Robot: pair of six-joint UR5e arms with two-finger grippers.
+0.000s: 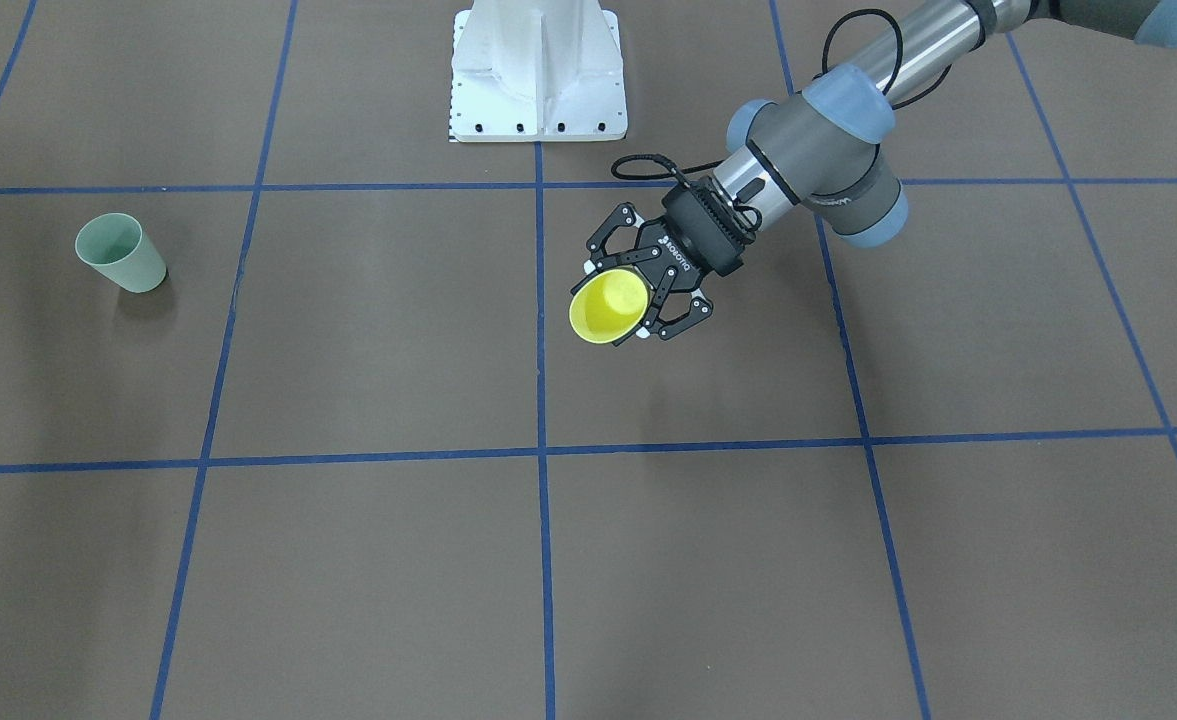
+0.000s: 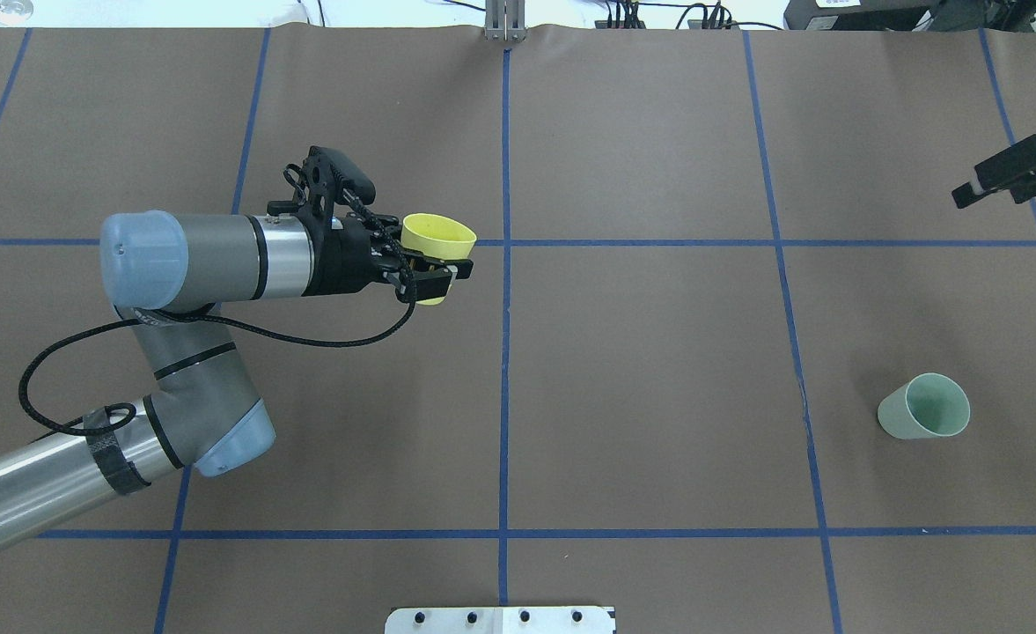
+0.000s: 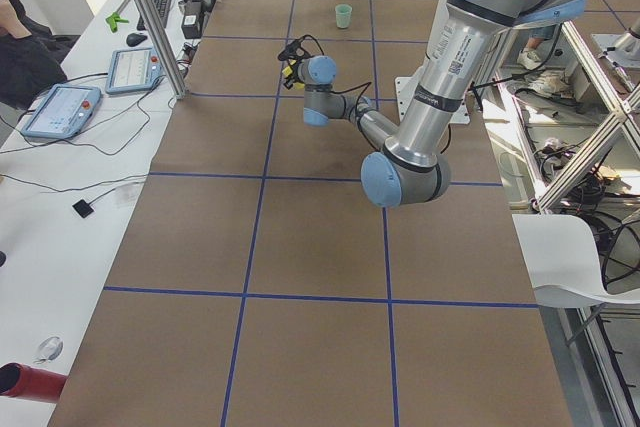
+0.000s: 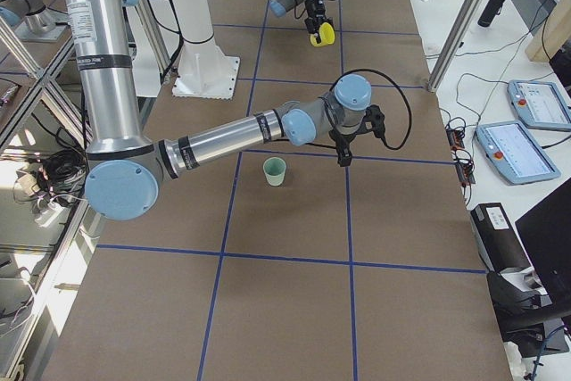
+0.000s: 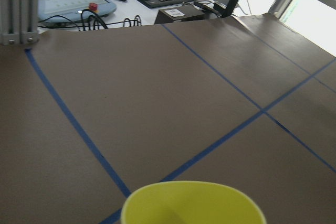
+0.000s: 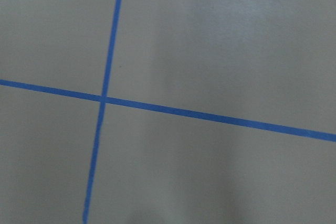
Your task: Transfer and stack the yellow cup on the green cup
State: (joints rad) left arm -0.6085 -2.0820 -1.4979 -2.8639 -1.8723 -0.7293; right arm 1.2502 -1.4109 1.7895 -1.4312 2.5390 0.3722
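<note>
My left gripper (image 1: 641, 292) is shut on the yellow cup (image 1: 606, 306) and holds it tilted above the table, near the centre tape line. The cup also shows in the overhead view (image 2: 437, 238), with the left gripper (image 2: 429, 269) around its body, and its rim fills the bottom of the left wrist view (image 5: 191, 203). The green cup (image 2: 923, 408) stands upright on the table at the robot's right, also seen in the front view (image 1: 120, 252). My right gripper (image 2: 1010, 174) hovers beyond the green cup, apart from it; it is open.
The white robot base (image 1: 538, 70) stands at the table's near middle edge. Blue tape lines (image 2: 506, 352) divide the brown table into squares. Desks with tablets (image 3: 60, 107) and aluminium posts (image 3: 150, 17) stand along the far side.
</note>
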